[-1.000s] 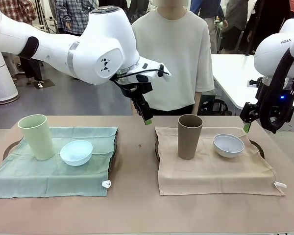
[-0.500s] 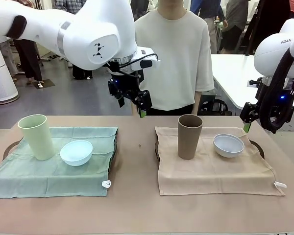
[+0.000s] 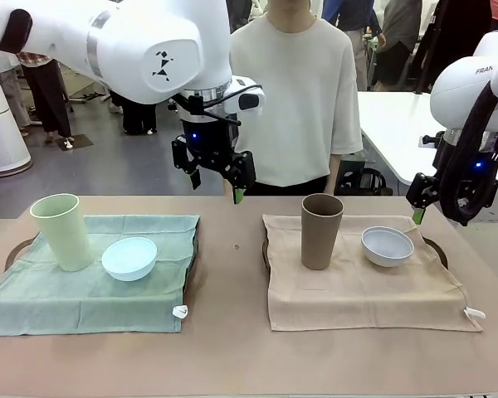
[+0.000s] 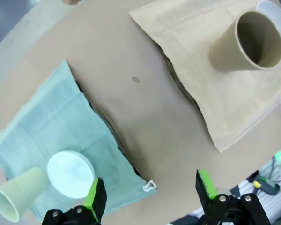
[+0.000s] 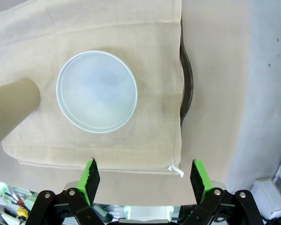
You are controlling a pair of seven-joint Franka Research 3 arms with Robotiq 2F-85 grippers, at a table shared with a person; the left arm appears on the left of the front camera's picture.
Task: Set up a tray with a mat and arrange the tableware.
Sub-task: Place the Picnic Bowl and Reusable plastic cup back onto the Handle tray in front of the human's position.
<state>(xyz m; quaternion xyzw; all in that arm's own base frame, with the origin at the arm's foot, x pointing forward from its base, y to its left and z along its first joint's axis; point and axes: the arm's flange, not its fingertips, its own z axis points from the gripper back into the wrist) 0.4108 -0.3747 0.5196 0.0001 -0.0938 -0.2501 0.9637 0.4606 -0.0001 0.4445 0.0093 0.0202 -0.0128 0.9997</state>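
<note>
Both sets looked laid. Left gripper [image 3: 217, 182] and right gripper [image 5: 143, 179] hung released, empty. Risk: a descending arm tipping the tall brown tumbler [image 3: 321, 231].

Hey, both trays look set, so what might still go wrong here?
1. The green mat overhangs its tray toward the table's near edge; a snag could drag the pale green tumbler and light blue bowl.
2. The tall brown tumbler could tip if an arm sweeps low.
3. The white bowl sits below the open right end effector.
</note>
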